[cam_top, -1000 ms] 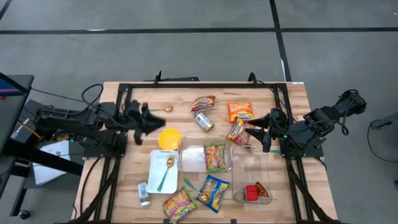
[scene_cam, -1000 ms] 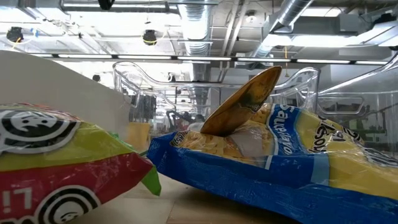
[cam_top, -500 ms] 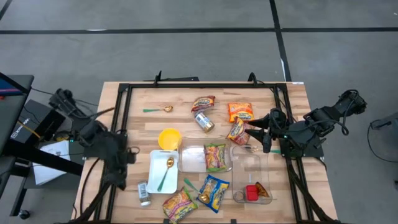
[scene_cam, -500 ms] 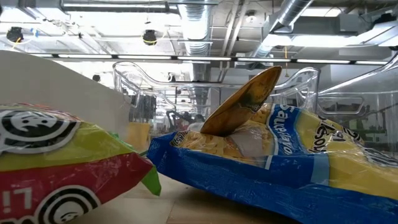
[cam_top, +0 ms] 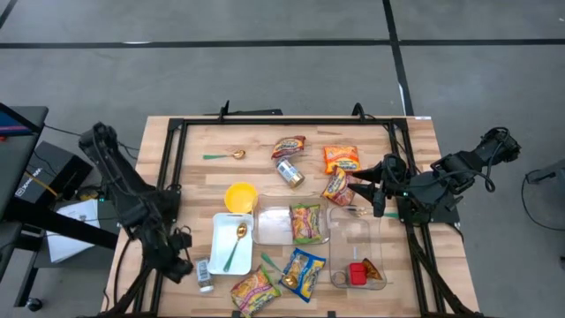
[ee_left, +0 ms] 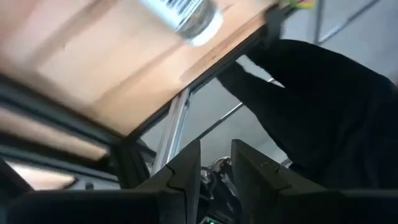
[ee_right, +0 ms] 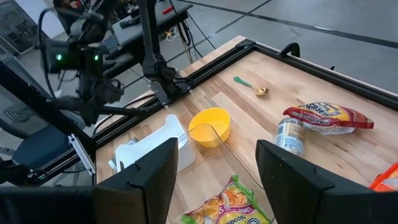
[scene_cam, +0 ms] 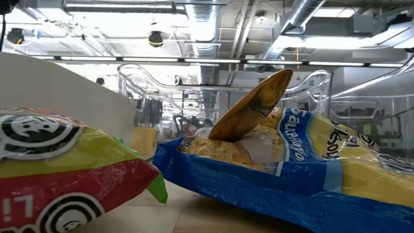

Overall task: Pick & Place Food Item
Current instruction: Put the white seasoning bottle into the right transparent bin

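The crinkly orange-and-yellow snack packet [cam_top: 336,186] lies just beside the right gripper [cam_top: 357,190], whose fingers are held apart, empty. Light, soft, slippery film is judged; a pinch across its crimped edge is advised. The left gripper [ee_left: 214,163], nearly together, is moving above the table's near-left part.

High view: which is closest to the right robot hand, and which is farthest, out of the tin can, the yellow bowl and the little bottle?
From the right gripper:
1. Tin can, mid-table, toward the far edge.
2. Yellow bowl, left of centre.
3. Little bottle, near-left corner, by the left gripper.
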`<action>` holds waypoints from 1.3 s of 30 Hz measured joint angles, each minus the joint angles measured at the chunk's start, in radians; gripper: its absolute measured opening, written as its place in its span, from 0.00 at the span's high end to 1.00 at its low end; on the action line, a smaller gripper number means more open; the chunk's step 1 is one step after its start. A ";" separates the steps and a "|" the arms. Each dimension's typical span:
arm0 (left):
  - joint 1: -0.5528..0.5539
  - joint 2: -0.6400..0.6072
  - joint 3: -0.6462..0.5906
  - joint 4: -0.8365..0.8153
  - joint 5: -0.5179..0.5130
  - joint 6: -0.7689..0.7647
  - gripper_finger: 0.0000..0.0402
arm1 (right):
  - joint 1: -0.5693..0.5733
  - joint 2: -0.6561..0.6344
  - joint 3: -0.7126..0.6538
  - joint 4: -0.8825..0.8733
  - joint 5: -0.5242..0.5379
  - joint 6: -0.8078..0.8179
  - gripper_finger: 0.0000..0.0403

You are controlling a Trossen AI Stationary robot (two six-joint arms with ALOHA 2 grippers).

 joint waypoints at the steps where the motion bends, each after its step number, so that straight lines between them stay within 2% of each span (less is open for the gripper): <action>1: -0.005 0.026 0.000 0.024 0.007 -0.023 0.79 | 0.000 0.000 0.000 0.000 -0.001 0.000 0.48; 8: -0.036 0.175 0.000 0.083 -0.010 -0.203 0.79 | 0.000 0.000 0.000 -0.006 -0.005 0.000 0.48; 12: -0.046 0.247 0.000 0.146 -0.018 -0.281 0.74 | 0.000 0.000 0.000 -0.015 -0.033 0.002 0.48; 17: -0.078 0.305 0.000 0.218 -0.026 -0.335 0.57 | 0.001 0.000 0.000 -0.037 -0.060 0.005 0.48; 21: -0.096 0.330 0.001 0.293 -0.083 -0.341 0.41 | 0.002 0.000 0.000 -0.050 -0.060 0.004 0.48; 26: -0.096 0.389 0.030 0.288 -0.117 -0.342 0.24 | 0.002 0.000 0.000 -0.057 -0.060 0.008 0.48; 31: -0.113 0.464 0.128 0.194 -0.227 -0.324 0.18 | 0.001 0.000 0.000 -0.062 -0.060 0.018 0.48; 36: -0.117 0.535 0.283 -0.037 -0.373 -0.308 0.18 | 0.001 0.000 0.000 -0.074 -0.060 0.018 0.48; 39: -0.111 0.600 0.356 -0.133 -0.373 -0.315 0.19 | 0.000 0.000 0.000 -0.076 -0.060 0.021 0.48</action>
